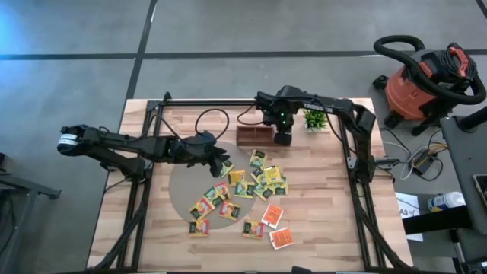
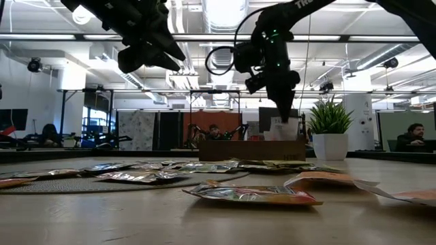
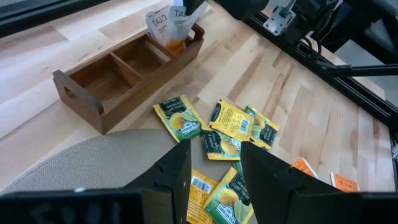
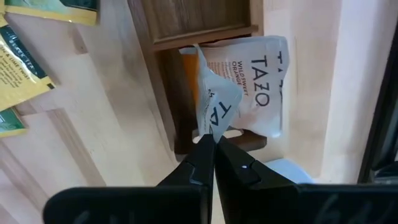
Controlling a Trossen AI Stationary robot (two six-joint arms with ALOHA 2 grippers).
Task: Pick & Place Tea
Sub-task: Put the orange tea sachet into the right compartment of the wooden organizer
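Observation:
Several yellow, green and orange tea sachets (image 1: pixel 255 183) lie flat on the table and on a round grey mat (image 1: pixel 186 194). A brown wooden tray (image 1: pixel 255 135) stands behind them. One white sachet (image 4: pixel 258 87) leans in the tray's right end compartment. My right gripper (image 4: pixel 214 146) is above that compartment, shut on a second white sachet (image 4: pixel 214 102). My left gripper (image 3: pixel 214 158) hovers open above the mat's far edge, over yellow-green sachets (image 3: pixel 224 130), with nothing between its fingers. My right gripper pinches the white sachet's upper corner (image 4: pixel 214 127) between its two fingers, coming from above and pointing down. The sachet hangs bent below the fingers, its lower part (image 3: pixel 177 34) down inside the tray's end compartment, next to the other white sachet.
A small green potted plant (image 1: pixel 314 119) stands just right of the tray. The tray's other two compartments (image 3: pixel 118 71) hold nothing. Black frame rails (image 1: pixel 354 152) run along both sides of the table. Orange sachets (image 1: pixel 275 227) lie near the front.

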